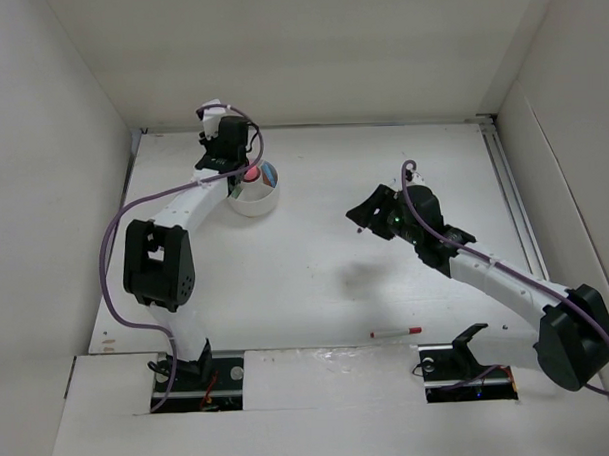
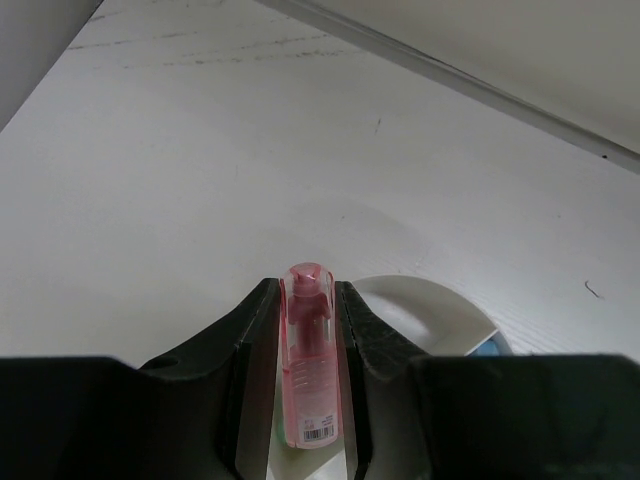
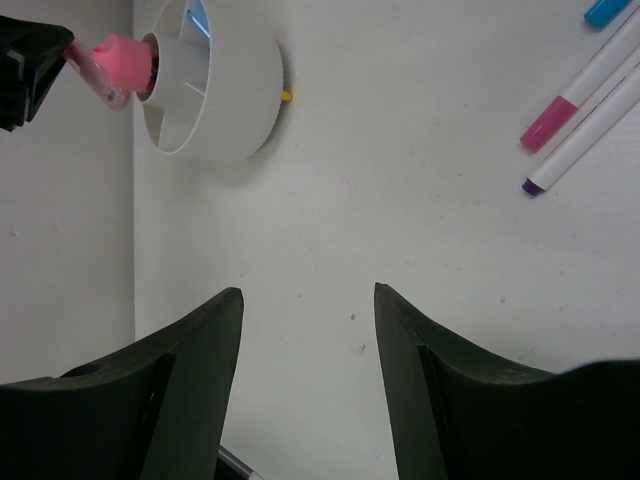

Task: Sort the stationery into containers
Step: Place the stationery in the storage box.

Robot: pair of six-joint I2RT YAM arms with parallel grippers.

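Observation:
My left gripper (image 1: pixel 240 168) is shut on a short pink cylinder (image 1: pixel 251 174) and holds it over the rim of the low round white cup (image 1: pixel 255 198) at the back left. In the left wrist view the cylinder (image 2: pixel 310 350) stands between the fingers, with the cup (image 2: pixel 430 310) just beyond. My right gripper (image 1: pixel 364 214) is open and empty above the table's middle, as its wrist view (image 3: pixel 308 295) also shows. That view shows the divided cup (image 3: pixel 225 95), the pink cylinder (image 3: pixel 115 60), and pens with pink (image 3: pixel 575 95), purple (image 3: pixel 580 140) and blue (image 3: pixel 605 10) ends.
A white pen with a red cap (image 1: pixel 396 332) lies near the front edge, between the arm bases. Something blue (image 1: pixel 270 174) sits in one cup compartment. A small yellow bit (image 3: pixel 287 96) lies beside the cup. White walls enclose the table on three sides.

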